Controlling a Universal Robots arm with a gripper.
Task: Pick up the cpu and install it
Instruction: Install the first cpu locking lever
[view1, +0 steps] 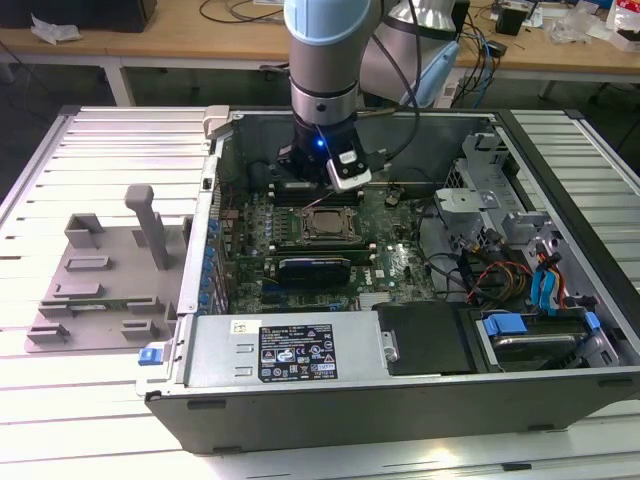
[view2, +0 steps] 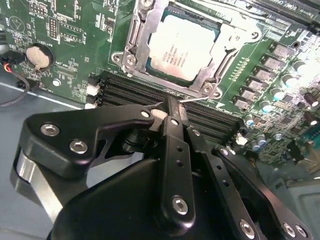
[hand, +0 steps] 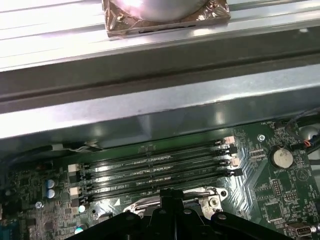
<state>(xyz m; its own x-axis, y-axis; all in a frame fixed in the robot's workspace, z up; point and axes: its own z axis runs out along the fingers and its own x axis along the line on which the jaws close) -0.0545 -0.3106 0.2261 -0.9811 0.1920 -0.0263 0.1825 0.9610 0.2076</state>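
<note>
The exterior view shows the arm (view1: 325, 60) reaching down into an open steel computer case (view1: 400, 395) that lies on a pale slatted worktop (view1: 100, 420), with a grey plastic fixture (view1: 100, 290) beside it. In the second wrist view the black hand (view2: 172, 105) has its fingertips together, nothing between them, just above the dark memory slots (view2: 135, 92). The cpu (view2: 186, 47), square with a matt silver lid, sits in the socket under a shiny metal frame (view2: 132, 47) on the green board. A round coin cell (view2: 39, 56) lies well apart. The first wrist view adds the case's brushed wall (hand: 160, 105).
</note>
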